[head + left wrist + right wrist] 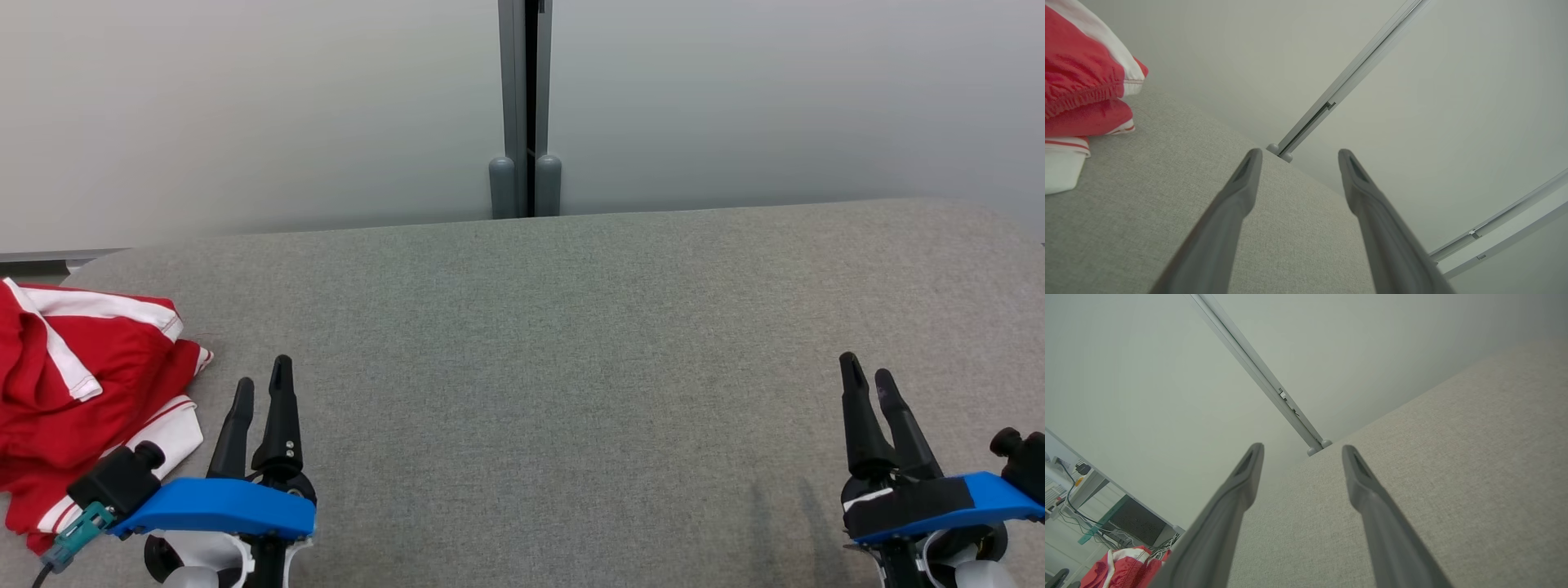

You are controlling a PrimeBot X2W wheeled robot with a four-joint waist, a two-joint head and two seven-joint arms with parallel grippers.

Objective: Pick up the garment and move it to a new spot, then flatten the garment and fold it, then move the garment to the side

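Red, white-trimmed garment [73,384] crumpled at left edge of grey fabric desk [555,343], not yet lifted. Left gripper [263,371] just beside it, wide and empty, likely poised to grab. Right gripper [865,365] equally wide, well apart.

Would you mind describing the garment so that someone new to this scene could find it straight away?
A broad grey table spans the head view below a pale wall. At its left edge, just left of the left gripper, lies the garment in a loose heap. It is bright red with white bands, unlike the plain grey around it.
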